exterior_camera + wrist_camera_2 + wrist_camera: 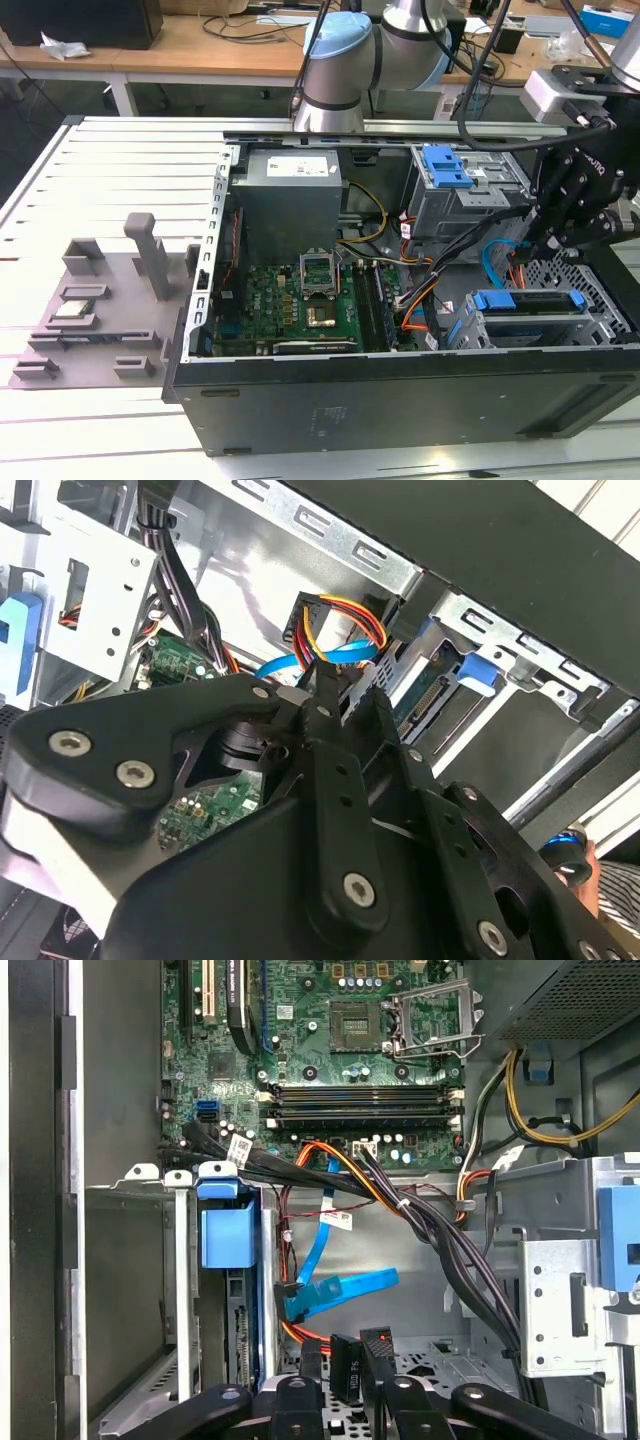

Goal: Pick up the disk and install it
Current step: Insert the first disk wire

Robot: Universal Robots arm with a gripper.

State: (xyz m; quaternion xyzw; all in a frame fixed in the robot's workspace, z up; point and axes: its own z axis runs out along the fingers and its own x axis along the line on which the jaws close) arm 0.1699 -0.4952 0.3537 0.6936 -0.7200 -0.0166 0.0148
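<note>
exterior view, read from its left to its right: a grey parts fixture [100,290] is laid on the slatted bench [40,190], and a small square chip [72,308] is seated in it. beside it lies the opened computer case [400,400], in which the green motherboard [300,300] is exposed. further right an upper drive cage [470,200] with a blue latch is mounted. the disk [528,303] is seen toward the exterior view's right, lodged in the lower bay against the case's near wall, with its blue rails showing at both ends; whether it is fully seated cannot be told. the pincer [356,1360] is held just above the case floor beside that bay, among blue and orange cables [330,1290], and appears drawn together on nothing, apart from the disk. the disk is judged to be stiff, fairly heavy for its bulk, smooth on its metal faces and sensitive to knocks. it is judged best taken across its two long railed sides, near the middle, where the plastic offers some grip and the label face and connector edge are spared.
</note>
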